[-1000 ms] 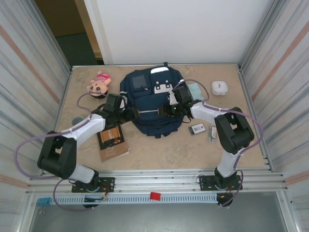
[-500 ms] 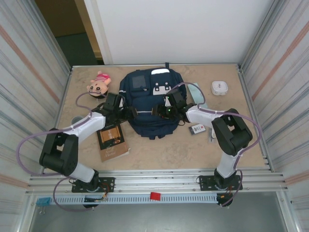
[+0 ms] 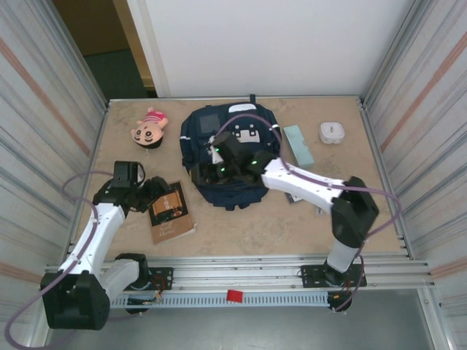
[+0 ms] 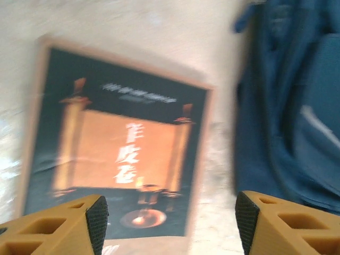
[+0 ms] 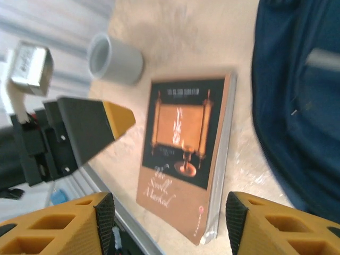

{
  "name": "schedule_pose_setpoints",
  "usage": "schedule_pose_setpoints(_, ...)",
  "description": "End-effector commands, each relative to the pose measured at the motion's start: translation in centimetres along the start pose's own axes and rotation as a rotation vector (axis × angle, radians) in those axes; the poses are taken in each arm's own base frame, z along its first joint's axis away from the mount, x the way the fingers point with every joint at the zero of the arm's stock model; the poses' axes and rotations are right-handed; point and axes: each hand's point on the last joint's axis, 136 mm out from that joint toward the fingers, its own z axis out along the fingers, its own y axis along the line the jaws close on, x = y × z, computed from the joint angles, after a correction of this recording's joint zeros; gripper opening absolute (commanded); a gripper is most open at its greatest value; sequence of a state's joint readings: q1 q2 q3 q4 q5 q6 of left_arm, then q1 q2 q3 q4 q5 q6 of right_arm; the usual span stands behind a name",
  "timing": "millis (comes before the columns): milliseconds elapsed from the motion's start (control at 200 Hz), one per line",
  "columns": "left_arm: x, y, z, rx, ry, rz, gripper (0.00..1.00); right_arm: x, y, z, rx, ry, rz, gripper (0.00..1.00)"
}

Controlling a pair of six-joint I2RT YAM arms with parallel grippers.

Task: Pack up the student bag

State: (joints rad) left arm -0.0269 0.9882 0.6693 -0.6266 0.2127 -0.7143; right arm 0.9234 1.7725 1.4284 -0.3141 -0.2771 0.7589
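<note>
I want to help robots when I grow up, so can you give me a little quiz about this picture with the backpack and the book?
1. True or false: the book lies inside the student bag.
2. What pink thing lies left of the bag? A) plush toy B) balloon C) shoe
3. Fill in: the left end effector hovers open above the ____.
Key: 1 false; 2 A; 3 book.

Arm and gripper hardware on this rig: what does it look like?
Left arm and right arm: white links, black joints, loose lilac cables. Left gripper and right gripper: yellow-orange wedge fingers with cut-out pockets, black pads. Green lights glow at the right wrist.
</note>
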Motion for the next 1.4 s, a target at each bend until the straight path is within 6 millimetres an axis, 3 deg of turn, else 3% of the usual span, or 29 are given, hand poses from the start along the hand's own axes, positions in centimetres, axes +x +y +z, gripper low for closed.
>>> schedule_pose_setpoints(0, 2.1, 2.9, 0.3, -0.059, 0.071, -0.055, 0.66, 3.7, -1.6, 3.9, 0.071, 0.175, 0.034, 0.58)
schedule_pose_setpoints(135, 2.7, 4.2, 1.3, -0.090, 0.091, -0.064, 0.67, 5.9, -1.6, 7.2, 0.114, 0.283, -0.026, 0.58)
schedule_pose_setpoints(371, 3.8, 4.8, 3.7, -0.087, 0.165, -0.062, 0.65, 8.7, -4.4, 11.3, 0.194, 0.400, -0.061, 0.57)
schedule_pose_setpoints(551, 4.7, 3.2, 3.8, 0.014, 0.210, -0.094, 0.63, 9.1, -6.1, 11.9, 0.227, 0.425, -0.063, 0.49)
schedule_pose_setpoints(692, 5.6, 1.3, 3.2, 0.084, 0.220, -0.097, 0.64, 8.3, -9.3, 11.4, 0.332, 0.419, -0.075, 0.35)
schedule_pose_setpoints(782, 5.1, 1.8, 1.9, 0.040, 0.171, -0.095, 0.65, 7.5, -10.7, 10.8, 0.351, 0.423, -0.068, 0.32)
schedule_pose_setpoints(867, 4.0, 3.5, 0.6, -0.047, 0.113, -0.086, 0.68, 6.5, -10.0, 9.9, 0.325, 0.406, -0.068, 0.37)
schedule_pose_setpoints(932, 3.4, 4.9, 0.2, -0.103, 0.094, -0.092, 0.68, 5.8, -8.4, 9.1, 0.275, 0.387, -0.070, 0.41)
schedule_pose_setpoints(1127, 3.4, 6.1, 1.5, -0.146, 0.139, -0.105, 0.68, 4.4, -3.6, 8.1, 0.127, 0.333, -0.049, 0.57)
schedule_pose_setpoints(1233, 3.6, 6.7, 2.4, -0.165, 0.157, -0.107, 0.68, 4.6, -3.0, 8.5, 0.109, 0.331, -0.039, 0.60)
schedule_pose_setpoints(1393, 4.1, 6.8, 3.3, -0.153, 0.181, -0.104, 0.67, 5.7, -3.9, 9.8, 0.137, 0.364, -0.038, 0.62)
